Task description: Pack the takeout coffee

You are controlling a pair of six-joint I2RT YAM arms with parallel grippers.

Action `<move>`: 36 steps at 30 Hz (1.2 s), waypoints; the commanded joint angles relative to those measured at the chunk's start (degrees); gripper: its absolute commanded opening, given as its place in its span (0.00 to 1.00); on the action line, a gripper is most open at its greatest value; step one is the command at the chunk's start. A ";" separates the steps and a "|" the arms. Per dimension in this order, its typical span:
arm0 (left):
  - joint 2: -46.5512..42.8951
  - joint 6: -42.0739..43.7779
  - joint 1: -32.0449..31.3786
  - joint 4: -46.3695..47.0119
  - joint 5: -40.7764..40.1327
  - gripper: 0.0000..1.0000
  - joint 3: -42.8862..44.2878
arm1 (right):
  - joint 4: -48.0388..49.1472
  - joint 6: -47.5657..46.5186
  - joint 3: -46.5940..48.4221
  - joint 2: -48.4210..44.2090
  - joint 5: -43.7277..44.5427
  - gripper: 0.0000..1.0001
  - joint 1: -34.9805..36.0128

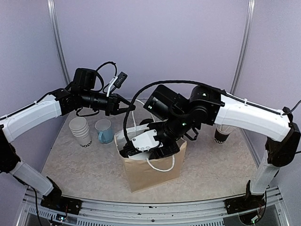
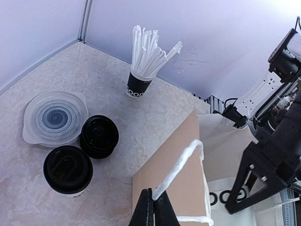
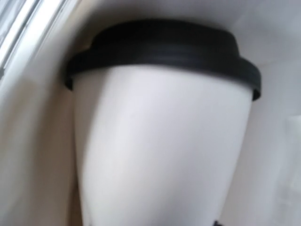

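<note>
The takeout coffee point(image 3: 160, 141) is a white tapered cup with a black lid point(image 3: 160, 47). It fills the right wrist view, with pale bag lining around it. My right gripper point(image 1: 141, 148) reaches into the mouth of the brown paper bag point(image 1: 150, 172), its fingers hidden behind the cup. In the left wrist view the cup's lettered base point(image 2: 221, 190) shows inside the bag point(image 2: 174, 183), beside the right gripper's black fingers. My left gripper point(image 2: 154, 192) is shut on the bag's white rope handle point(image 2: 181, 165) and holds it up. It is above the bag's far left side point(image 1: 127, 107).
A stack of white cups point(image 1: 81, 131) and a light-blue mug point(image 1: 104, 131) stand left of the bag. A dark cup of wrapped straws point(image 2: 139, 84) stands right of the bag. A black-lidded cup point(image 2: 68, 169), black lids point(image 2: 99, 135) and a clear round lid point(image 2: 54, 117) sit nearby.
</note>
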 commanded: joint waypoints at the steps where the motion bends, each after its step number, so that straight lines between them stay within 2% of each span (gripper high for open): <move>1: 2.19 3.98 1.35 -2.85 -2.31 0.00 4.20 | -1.98 -0.65 4.40 -3.04 1.90 0.33 0.54; 11: 4.97 6.45 2.07 -5.97 -5.63 0.00 9.79 | 4.81 -3.78 4.94 -6.26 8.05 0.32 -0.04; 14: 6.38 8.08 3.20 -7.96 -7.41 0.00 12.90 | 8.30 -4.04 7.41 -6.30 8.17 0.33 -1.91; 21: 11.38 7.61 3.04 -10.60 -5.28 0.00 18.53 | 14.12 -5.21 10.49 -5.00 5.81 0.34 -5.93; 23: 11.37 7.84 2.43 -11.24 -5.60 0.03 19.08 | 14.25 -4.41 10.75 -4.69 5.01 0.34 -6.66; 25: 11.00 7.70 2.22 -11.46 -6.02 0.12 19.18 | 13.92 -3.08 11.53 -4.62 3.57 0.34 -7.50; 29: 9.16 7.32 1.50 -11.60 -12.34 0.50 18.97 | 13.07 -1.53 13.03 -4.84 0.63 0.34 -8.43; 33: 4.90 7.71 1.62 -11.20 -21.80 0.67 18.66 | 12.24 0.20 14.87 -4.96 -2.88 0.34 -9.78; 36: -1.71 9.24 2.13 -8.50 -26.99 0.79 14.60 | 11.57 1.17 15.51 -5.21 -5.51 0.34 -11.32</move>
